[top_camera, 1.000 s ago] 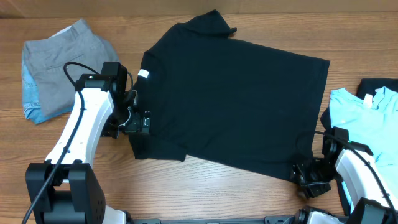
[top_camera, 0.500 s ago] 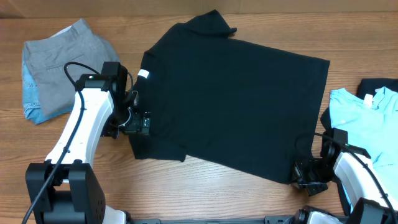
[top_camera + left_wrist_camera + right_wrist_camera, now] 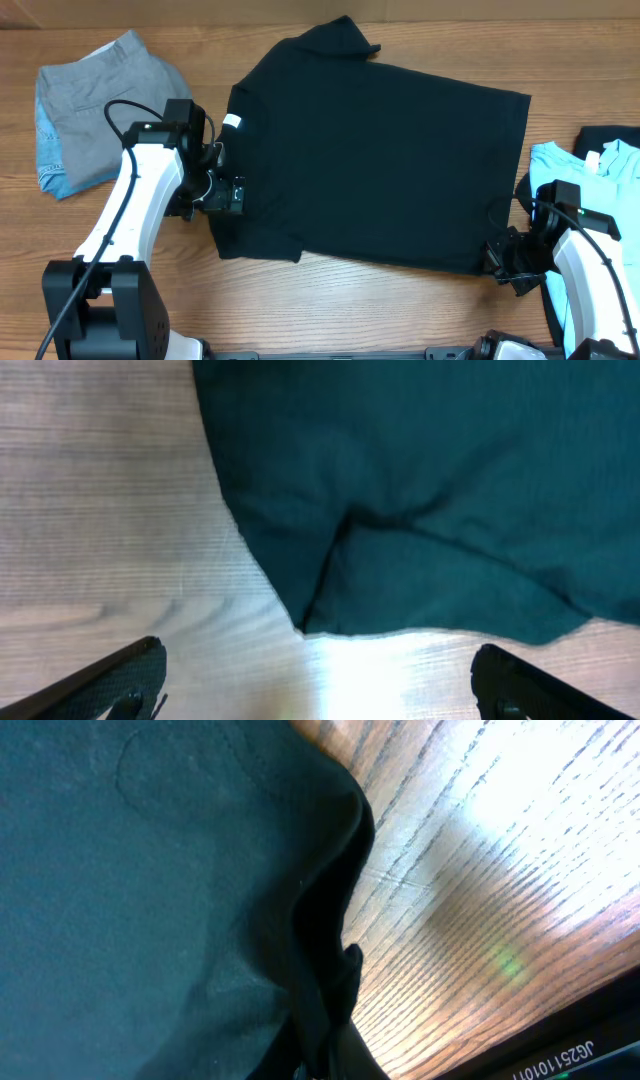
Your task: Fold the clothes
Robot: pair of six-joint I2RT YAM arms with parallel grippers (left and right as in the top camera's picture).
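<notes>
Spanning the wood-grain table (image 3: 330,300), black T-shirt (image 3: 370,160) near folded grey trousers (image 3: 95,90).

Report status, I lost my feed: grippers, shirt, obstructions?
Left gripper open over sleeve edge. Right gripper pinching black T-shirt hem corner. Shirt spread flat, unfolded. Light blue T-shirt close by, not blocking.

A wooden table (image 3: 560,60) with a warm brown grain is seen from above. At its far left corner, a pair of folded grey trousers (image 3: 95,85) is laid flat. A folded blue patterned cloth (image 3: 50,165) is tucked beneath the trousers, touching them, and only its left and lower edges are shown. In the wrist views, the wood grain is washed pale by glare.
</notes>
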